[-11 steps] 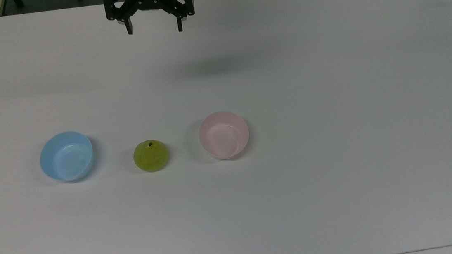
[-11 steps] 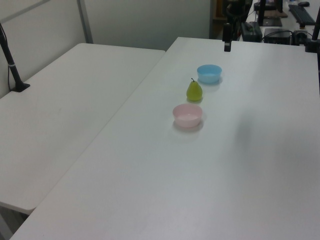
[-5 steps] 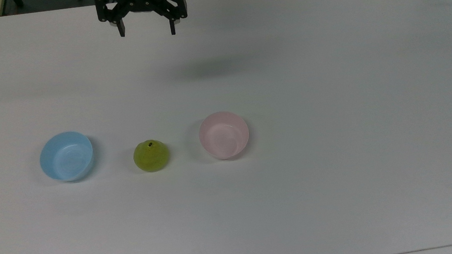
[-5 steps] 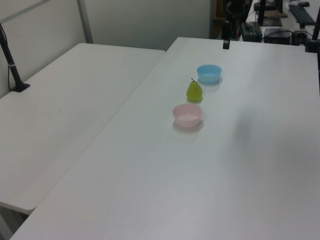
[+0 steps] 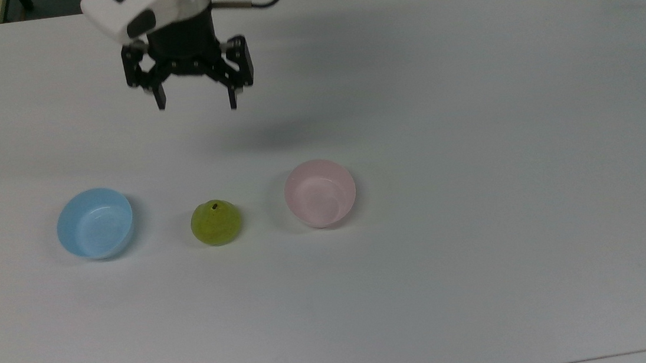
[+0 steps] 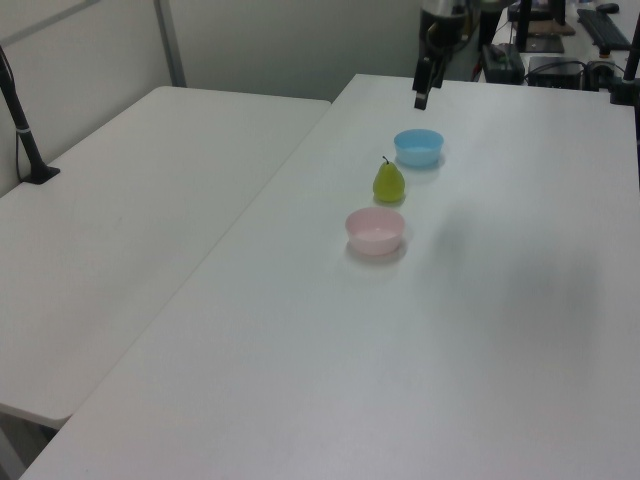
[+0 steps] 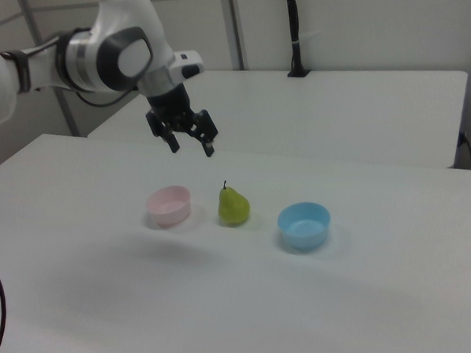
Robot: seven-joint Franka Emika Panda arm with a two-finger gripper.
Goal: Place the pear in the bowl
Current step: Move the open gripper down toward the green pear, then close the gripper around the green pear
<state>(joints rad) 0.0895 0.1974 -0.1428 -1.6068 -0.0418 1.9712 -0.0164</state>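
Observation:
The yellow-green pear (image 5: 215, 222) (image 6: 389, 182) (image 7: 233, 206) stands upright on the white table between two bowls. The pale pink bowl (image 5: 320, 192) (image 6: 375, 230) (image 7: 169, 205) sits just to the top view's right of it and holds nothing. My gripper (image 5: 196, 103) (image 7: 190, 146) hangs in the air well above the table, open with nothing between its fingers. In the top view it lies beyond the pear, toward the table's far edge. In the left view a dark finger (image 6: 421, 96) shows above the blue bowl.
A light blue bowl (image 5: 95, 223) (image 6: 418, 146) (image 7: 303, 224) sits on the pear's other side, at the top view's left. A second white table (image 6: 130, 200) adjoins at the left view's left, with a black post (image 6: 20, 120) on it.
My gripper has moved from the table's far edge toward the pear and slightly to the top view's left. The white wrist now shows. Pear and bowls have not moved.

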